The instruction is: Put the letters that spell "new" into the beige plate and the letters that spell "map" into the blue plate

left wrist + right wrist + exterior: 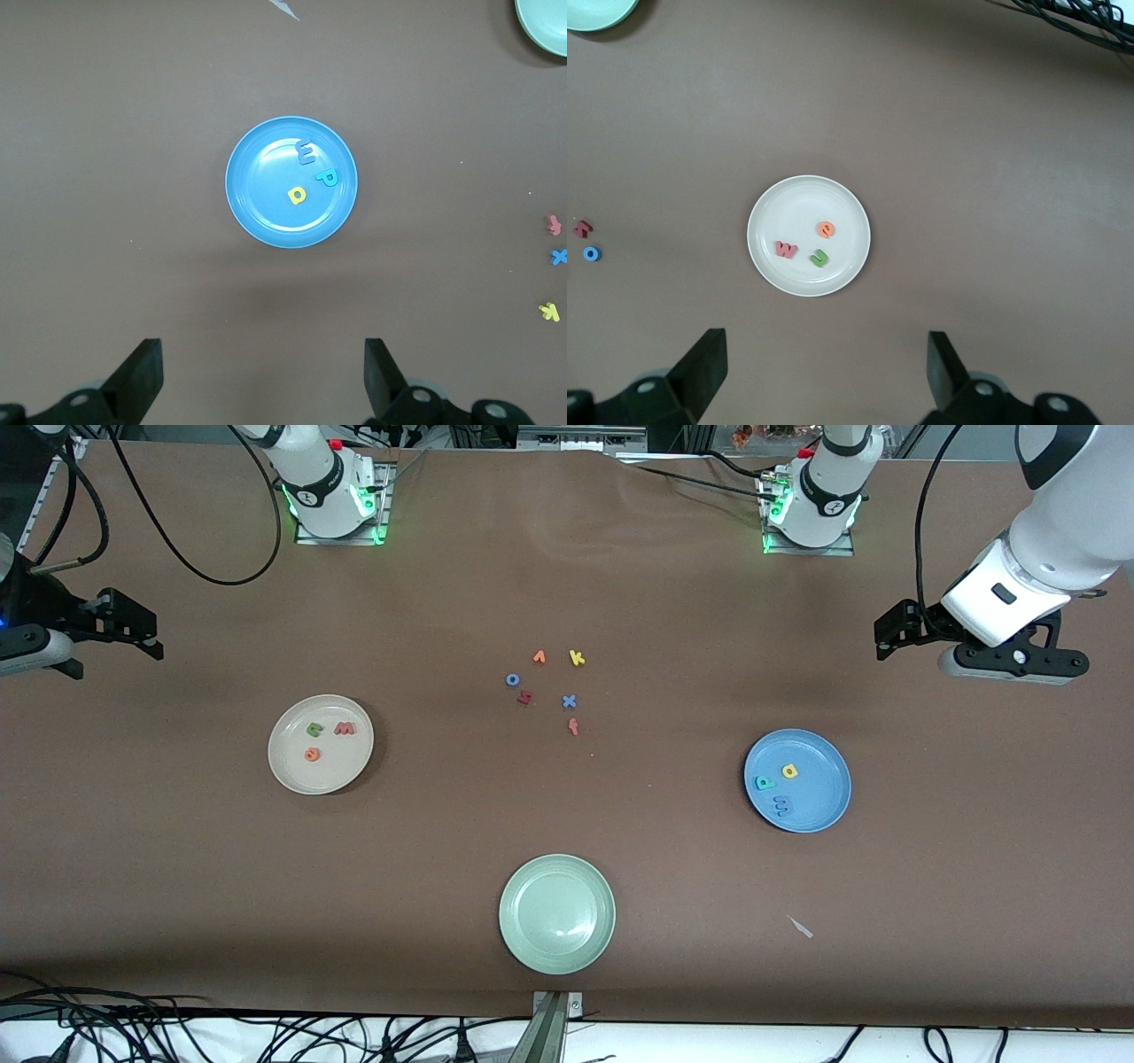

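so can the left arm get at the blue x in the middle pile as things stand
Probably yes. The left gripper hangs open and empty at its end of the table, and bare cloth lies between it and the blue x. The red f sits close beside the x, so the pinch may be tight.

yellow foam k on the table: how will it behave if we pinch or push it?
The small yellow foam letter k lies flat on the brown table cover, so it probably slides rather than rolls. Being tiny and foam, it is likely very light and squashy. Its thin profile may make pinching fiddly.

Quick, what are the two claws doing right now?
Left claw: open, holding nothing, above the table near the blue plate.
Right claw: open, holding nothing, near the beige plate.
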Robot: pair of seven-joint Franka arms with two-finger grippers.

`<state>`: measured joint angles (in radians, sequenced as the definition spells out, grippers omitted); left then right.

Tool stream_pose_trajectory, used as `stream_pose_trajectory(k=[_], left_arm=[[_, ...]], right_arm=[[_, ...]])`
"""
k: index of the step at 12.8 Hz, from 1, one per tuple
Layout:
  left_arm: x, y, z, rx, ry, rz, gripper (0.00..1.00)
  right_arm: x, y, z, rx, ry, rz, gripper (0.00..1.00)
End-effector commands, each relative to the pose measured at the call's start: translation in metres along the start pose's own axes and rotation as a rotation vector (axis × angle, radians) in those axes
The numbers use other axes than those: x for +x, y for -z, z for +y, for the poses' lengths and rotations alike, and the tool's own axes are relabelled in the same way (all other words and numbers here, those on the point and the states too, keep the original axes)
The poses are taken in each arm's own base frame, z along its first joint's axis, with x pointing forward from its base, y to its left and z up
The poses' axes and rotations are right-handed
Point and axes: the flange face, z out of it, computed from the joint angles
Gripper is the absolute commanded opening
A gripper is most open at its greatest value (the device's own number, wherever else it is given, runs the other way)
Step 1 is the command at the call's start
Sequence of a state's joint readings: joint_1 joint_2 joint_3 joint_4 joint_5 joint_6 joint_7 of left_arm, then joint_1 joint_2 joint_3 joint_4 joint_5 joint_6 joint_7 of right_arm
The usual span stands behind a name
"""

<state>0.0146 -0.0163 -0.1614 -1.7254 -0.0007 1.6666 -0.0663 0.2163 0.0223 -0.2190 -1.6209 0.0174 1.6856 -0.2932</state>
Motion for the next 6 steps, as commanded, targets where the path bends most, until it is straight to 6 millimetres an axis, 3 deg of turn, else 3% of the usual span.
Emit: stream_pose_trajectory(k=[1, 6], left_arm=[[0.002, 0.006, 0.001, 0.001, -0.013, -0.005, 1.0], [0.001, 0.006, 0.002, 0.0, -0.016, -0.006, 1.0]], right_arm=[[0.001, 0.001, 0.0, 0.015, -0.005, 0.002, 1.0], [0.01, -0.014, -0.006, 0.017, 0.007, -0.023, 1.0]])
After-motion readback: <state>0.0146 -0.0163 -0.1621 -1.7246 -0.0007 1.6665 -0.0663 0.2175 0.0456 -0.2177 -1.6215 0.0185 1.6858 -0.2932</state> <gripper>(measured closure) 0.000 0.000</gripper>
